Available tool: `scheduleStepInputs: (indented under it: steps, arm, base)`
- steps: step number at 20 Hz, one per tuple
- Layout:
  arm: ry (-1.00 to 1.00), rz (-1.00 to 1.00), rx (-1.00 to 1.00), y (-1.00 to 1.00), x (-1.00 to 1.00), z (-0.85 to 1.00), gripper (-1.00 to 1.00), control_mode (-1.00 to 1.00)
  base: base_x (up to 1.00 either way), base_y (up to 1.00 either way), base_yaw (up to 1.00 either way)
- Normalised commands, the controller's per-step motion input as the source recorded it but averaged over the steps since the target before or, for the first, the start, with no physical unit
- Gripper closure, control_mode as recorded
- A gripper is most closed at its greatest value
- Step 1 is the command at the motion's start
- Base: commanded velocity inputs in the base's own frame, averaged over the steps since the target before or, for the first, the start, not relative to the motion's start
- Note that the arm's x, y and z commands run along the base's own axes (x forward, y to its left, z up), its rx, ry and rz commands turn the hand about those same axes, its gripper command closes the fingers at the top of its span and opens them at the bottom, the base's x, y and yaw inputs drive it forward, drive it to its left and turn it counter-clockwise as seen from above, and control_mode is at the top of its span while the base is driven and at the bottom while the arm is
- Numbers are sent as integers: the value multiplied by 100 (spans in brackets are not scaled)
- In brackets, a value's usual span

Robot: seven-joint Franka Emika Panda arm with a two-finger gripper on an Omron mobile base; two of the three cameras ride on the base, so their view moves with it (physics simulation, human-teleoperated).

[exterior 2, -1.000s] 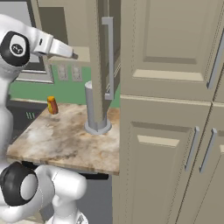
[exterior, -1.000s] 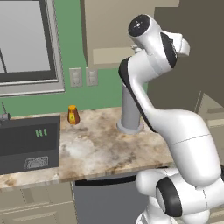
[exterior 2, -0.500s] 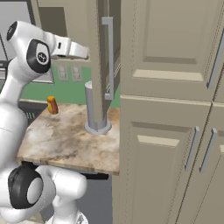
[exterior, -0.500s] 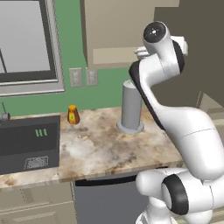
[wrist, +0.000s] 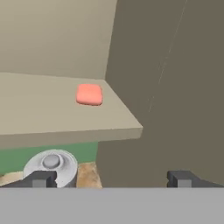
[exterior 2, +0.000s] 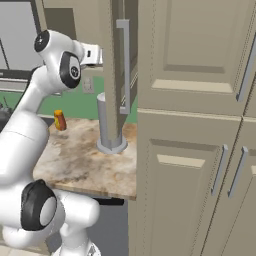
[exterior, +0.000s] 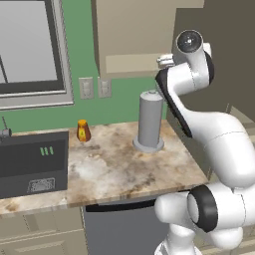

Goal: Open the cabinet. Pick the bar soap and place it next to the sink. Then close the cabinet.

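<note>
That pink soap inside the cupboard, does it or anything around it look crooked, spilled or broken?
Nothing stands out. The soap lies flat on the cupboard shelf, near its back corner, whole and on its own. On the counter below, the grey canister and the small orange jar both stand upright, with no spill visible.

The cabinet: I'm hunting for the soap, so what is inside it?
On the cabinet shelf lies the pink bar soap, near the right wall. Nothing else shows there; the shelf's left part is out of frame.
</note>
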Motion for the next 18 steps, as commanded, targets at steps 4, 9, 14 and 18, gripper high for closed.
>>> scheduleStepInputs:
  steps: [4,9,14,18]
  arm:
    - [0,14,4,0,59,-8,-100,-100]
    - [5,9,1,0,56,0,-100,-100]
    - [8,5,0,0,47,0,-100,-100]
    - [10,3,0,-1,40,0,-100,-100]
  base:
    - [0,0,0]
    - [0,0,0]
    - [0,0,0]
    - [0,0,0]
